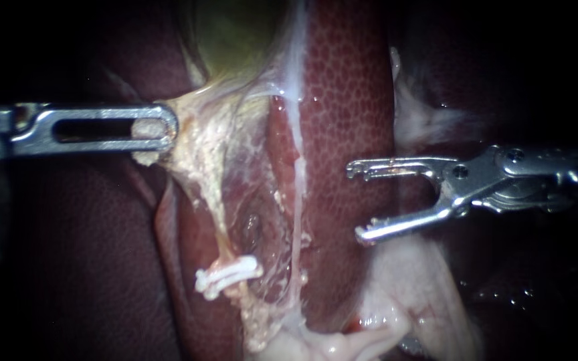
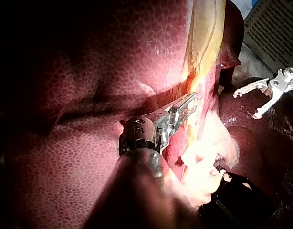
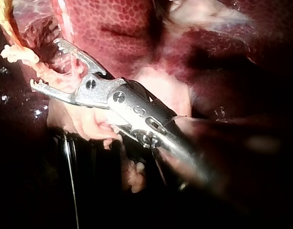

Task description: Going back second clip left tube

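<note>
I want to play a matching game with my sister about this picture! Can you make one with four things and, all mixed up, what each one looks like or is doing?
Things
1. left instrument
2. right instrument
3. clip
4. liver

Descriptions
A. dark red and speckled
B. wide open, holding nothing
C. white, sitting on the left tube
D. shut on pale tissue

Right pairs: 1-D, 2-B, 3-C, 4-A

Liver on dark, perhaps wet, surface
</note>
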`<state>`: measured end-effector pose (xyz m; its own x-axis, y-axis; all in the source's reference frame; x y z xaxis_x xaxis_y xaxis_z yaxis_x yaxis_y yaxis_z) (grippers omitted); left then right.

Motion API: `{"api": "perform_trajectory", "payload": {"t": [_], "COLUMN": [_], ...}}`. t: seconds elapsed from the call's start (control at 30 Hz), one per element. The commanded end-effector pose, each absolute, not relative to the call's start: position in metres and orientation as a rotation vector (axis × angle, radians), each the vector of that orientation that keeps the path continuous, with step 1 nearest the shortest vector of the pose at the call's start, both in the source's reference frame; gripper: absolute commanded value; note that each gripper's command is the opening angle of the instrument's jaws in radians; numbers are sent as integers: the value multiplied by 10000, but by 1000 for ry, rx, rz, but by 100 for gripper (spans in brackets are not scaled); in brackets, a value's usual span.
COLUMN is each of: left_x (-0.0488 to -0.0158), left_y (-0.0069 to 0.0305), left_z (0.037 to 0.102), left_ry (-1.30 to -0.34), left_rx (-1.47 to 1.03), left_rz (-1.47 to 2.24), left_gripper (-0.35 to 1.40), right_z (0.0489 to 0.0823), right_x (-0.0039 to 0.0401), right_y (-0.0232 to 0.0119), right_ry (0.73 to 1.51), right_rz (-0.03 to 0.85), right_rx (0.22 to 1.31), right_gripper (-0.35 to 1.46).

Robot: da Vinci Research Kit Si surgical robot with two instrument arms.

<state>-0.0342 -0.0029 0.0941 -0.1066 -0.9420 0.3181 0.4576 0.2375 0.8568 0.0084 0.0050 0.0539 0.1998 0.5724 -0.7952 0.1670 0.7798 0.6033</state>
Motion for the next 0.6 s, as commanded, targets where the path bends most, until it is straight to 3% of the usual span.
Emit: {"api": "perform_trajectory", "payload": {"t": [0.03,0.6], "left_x": [-343,-379], "left_y": [-29,-30], "left_z": [945,993], "left_ry": [-1112,-1073], "left_rx": [572,565], "left_rz": [-1299,-1286], "left_gripper": [-35,-35], "right_z": [539,538], "right_x": [85,85], "right_y": [49,45], "right_ry": [1366,1366], "right_rz": [315,316], "right_rx": [664,660], "right_gripper": [60,60]}}
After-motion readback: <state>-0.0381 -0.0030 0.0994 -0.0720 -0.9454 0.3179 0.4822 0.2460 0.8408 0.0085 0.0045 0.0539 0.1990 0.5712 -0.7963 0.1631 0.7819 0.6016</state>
